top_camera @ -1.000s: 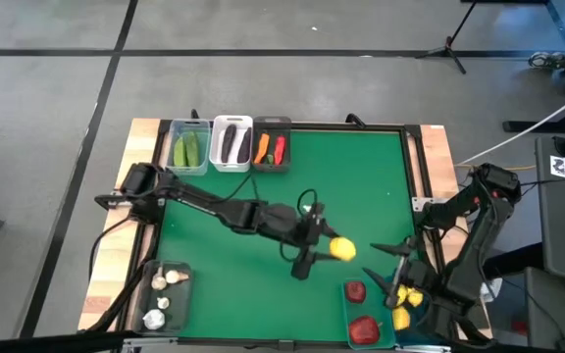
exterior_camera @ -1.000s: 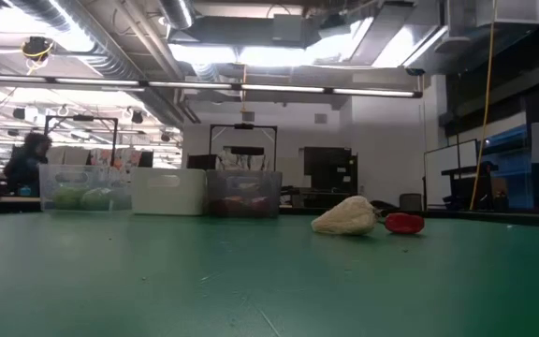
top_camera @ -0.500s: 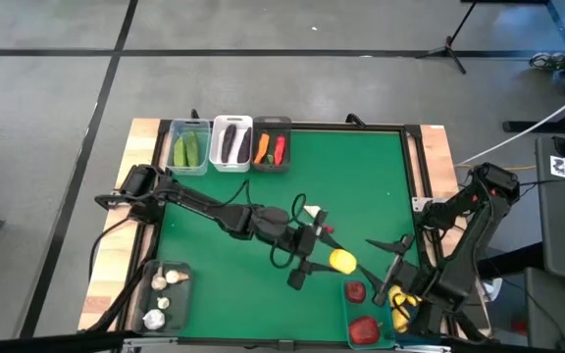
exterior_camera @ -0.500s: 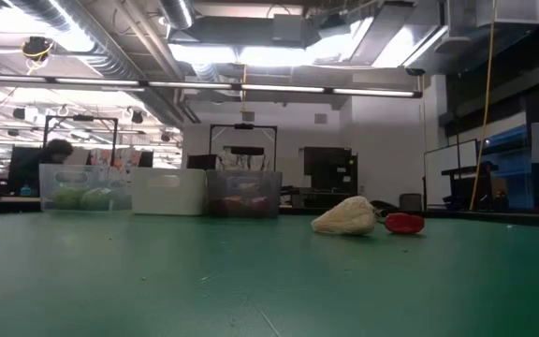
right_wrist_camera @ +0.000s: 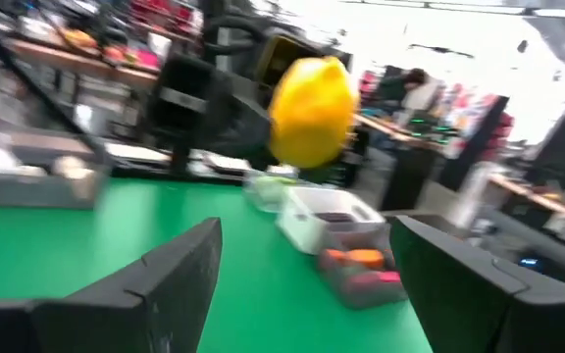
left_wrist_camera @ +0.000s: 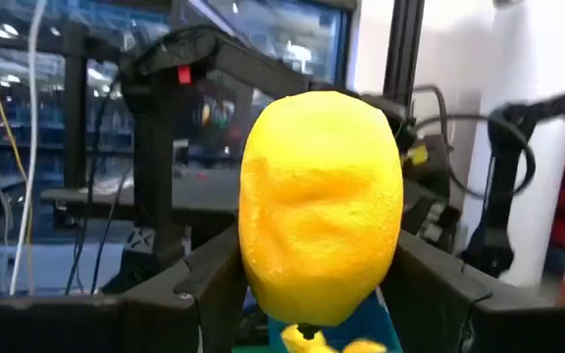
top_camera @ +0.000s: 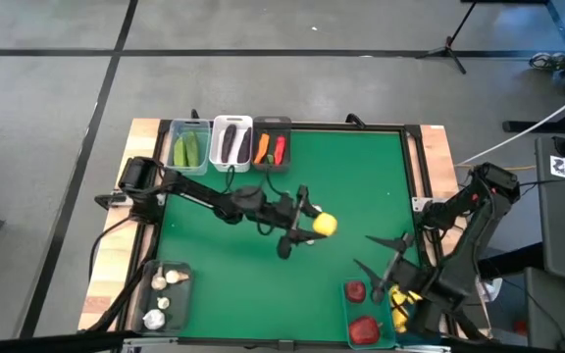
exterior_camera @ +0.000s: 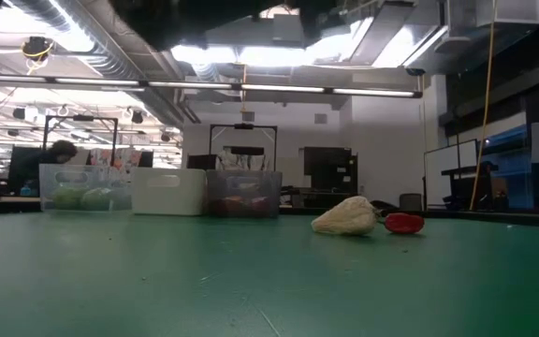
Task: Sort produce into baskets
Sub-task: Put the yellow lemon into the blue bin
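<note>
The left gripper (top_camera: 307, 227) is clamped across a yellow lemon (top_camera: 324, 225), seemingly light, rigid and smooth, best pinched at its middle, while the right gripper (top_camera: 385, 265) stands apart

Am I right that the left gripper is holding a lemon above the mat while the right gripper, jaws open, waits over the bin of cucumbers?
Not quite. The left gripper does hold the lemon above the mat, and the right gripper is open, but the high view shows it near the teal bin with the red fruit, not over the cucumbers at the far edge.
</note>
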You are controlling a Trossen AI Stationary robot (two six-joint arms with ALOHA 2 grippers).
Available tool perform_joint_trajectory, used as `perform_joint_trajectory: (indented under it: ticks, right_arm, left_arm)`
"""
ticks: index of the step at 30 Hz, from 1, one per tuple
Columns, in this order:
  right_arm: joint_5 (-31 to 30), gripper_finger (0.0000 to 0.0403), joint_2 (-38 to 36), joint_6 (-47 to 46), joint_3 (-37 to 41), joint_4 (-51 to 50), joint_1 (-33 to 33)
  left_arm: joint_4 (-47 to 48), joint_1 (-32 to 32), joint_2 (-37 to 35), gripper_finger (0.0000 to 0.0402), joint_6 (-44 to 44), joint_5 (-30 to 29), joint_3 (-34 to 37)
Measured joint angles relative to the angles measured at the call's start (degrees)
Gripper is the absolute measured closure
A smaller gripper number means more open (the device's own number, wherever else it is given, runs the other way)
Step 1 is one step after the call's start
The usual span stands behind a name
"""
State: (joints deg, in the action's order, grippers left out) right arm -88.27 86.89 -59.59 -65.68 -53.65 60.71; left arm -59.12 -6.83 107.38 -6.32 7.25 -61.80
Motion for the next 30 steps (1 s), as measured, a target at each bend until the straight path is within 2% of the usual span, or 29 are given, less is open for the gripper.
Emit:
perform_joint_trajectory:
  ticks: [3,6,8,10,12,14,16,18,21,24,26,30]
  right_arm:
    - [0.0,0.0107,0.0,0.1,-2.0,-5.5,-4.6]
    - [0.1,0.0107,-0.7,2.9,-9.0,-10.2,-7.9]
    - [0.9,0.0107,-0.3,13.5,-13.9,-8.4,-8.8]
    - [4.5,0.0107,0.4,29.2,-17.4,-2.1,-9.1]
    - [15.3,0.0107,0.4,47.9,-19.8,8.3,-10.3]
    - [31.3,0.0107,-0.1,64.0,-21.3,20.8,-12.2]
    - [43.6,0.0107,-0.9,73.7,-22.3,29.5,-14.0]
    - [49.8,0.0107,-2.2,78.0,-23.2,33.8,-15.6]
    - [51.1,0.0107,-4.9,77.8,-21.1,33.5,-17.1]
    - [53.1,0.0107,-6.2,78.6,-15.9,37.0,-19.7]
    - [56.9,0.0107,-7.5,82.1,-11.3,43.3,-22.0]
    - [65.6,0.0107,-13.1,87.8,-0.4,62.8,-27.6]
  left_arm:
    - [-4.9,0.8,-0.9,0.0196,-3.2,0.2,4.1]
    - [-7.8,1.3,-2.0,0.0196,-5.5,0.2,5.6]
    - [-8.1,1.4,-3.2,0.0196,-5.0,0.6,6.0]
    - [-7.3,1.3,-4.4,0.0196,-4.0,2.4,6.1]
    - [-6.7,1.2,-5.6,0.0196,-3.9,4.0,6.2]
    - [-5.5,1.3,-7.5,0.0196,-3.8,5.3,6.2]
    - [-3.7,1.3,-9.9,0.0196,-3.5,6.6,6.1]
    - [0.6,1.3,-12.7,0.0196,-2.2,9.1,6.1]
    - [8.9,0.7,-17.8,0.0196,1.8,12.9,6.1]
    - [17.6,-0.3,-23.3,0.0196,6.6,13.3,6.1]
    - [22.5,-0.8,-26.5,0.0196,9.8,13.3,6.1]
    - [31.2,-1.0,-31.8,0.0196,13.7,12.0,6.1]
